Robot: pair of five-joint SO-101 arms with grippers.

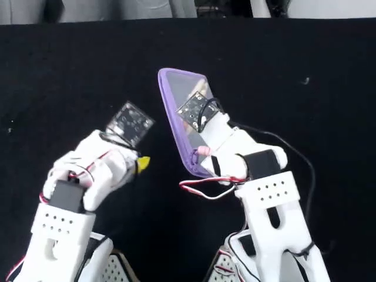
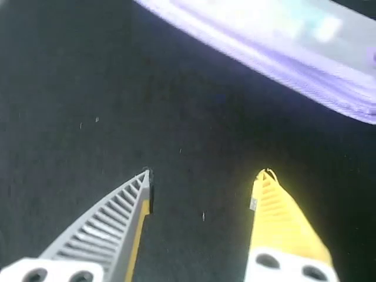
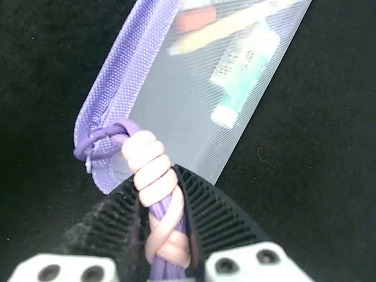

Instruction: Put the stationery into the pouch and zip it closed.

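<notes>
A mesh pouch with a purple zip edge lies on the black table, one end pointing toward the arms. My right gripper sits at that near end. In the right wrist view the right gripper is shut on the pink-and-purple braided zip pull. Through the mesh of the pouch I see a white and green tube, a yellow pencil and an orange item. My left gripper stands open over bare cloth, a short way from the pouch edge. Its yellow finger shows left of the pouch.
Black cloth covers the whole table, with free room to the right and behind the pouch. A red and white wire loop hangs from the right arm, and a black cable trails to its right.
</notes>
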